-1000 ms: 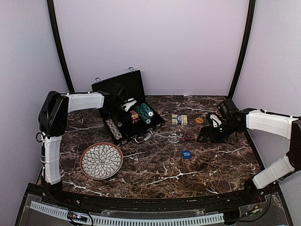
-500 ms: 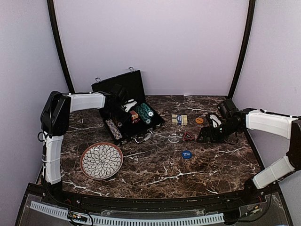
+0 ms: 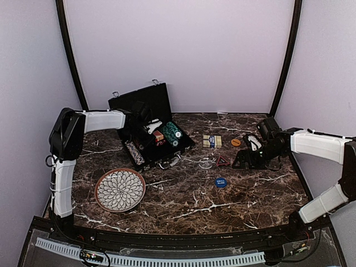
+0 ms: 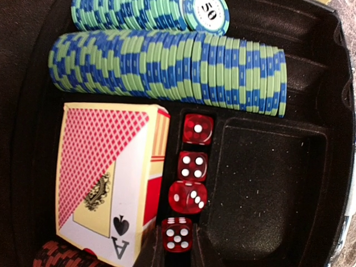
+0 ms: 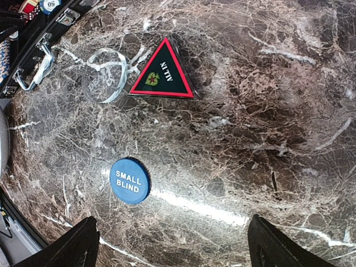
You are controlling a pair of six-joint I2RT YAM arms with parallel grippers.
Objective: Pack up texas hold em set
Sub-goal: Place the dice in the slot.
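Observation:
The black briefcase (image 3: 146, 105) lies open at the back left. Its tray (image 4: 267, 178) holds rows of green-and-blue chips (image 4: 167, 69), a red-backed card deck (image 4: 105, 178) and several red dice (image 4: 192, 164) in a narrow slot. My left gripper (image 4: 178, 247) reaches into the case, and its dark fingers pinch the lowest red die (image 4: 178, 233). My right gripper (image 5: 178, 250) hovers open over the marble, its fingertips (image 5: 78, 245) spread wide. The blue "small blind" button (image 5: 129, 181) lies just ahead of it, on the left. A second card deck (image 3: 212, 141) and an orange button (image 3: 236, 142) rest on the table.
A black triangular "all in" marker (image 5: 161, 72) and a clear round button (image 5: 104, 75) lie near the case's latches (image 5: 33, 64). The patterned plate (image 3: 120, 189) sits at the front left. Lavender walls enclose the table on three sides.
The left arm's elbow has edged slightly to the right. The right arm and the objects on the table have not moved.

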